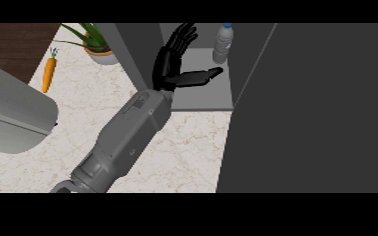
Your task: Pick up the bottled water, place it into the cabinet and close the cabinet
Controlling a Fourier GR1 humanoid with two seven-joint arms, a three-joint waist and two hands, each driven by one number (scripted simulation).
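Bottled water [223, 42] stands upright at the back of the cabinet shelf [210, 94], toward 12 o'clock in the view, so the placing looks done. The left hand [173, 62] is spread open and holds nothing, fingers straight and thumb stuck out toward 3 o'clock. The bottle is near it at 1 o'clock, not touching. The cabinet door [303, 115] stands open at 3 o'clock, so closing it is likely the next step. A carrot [49, 72] and a potted plant [100, 45] sit at 10 and 11 o'clock on the marble counter [184, 145].
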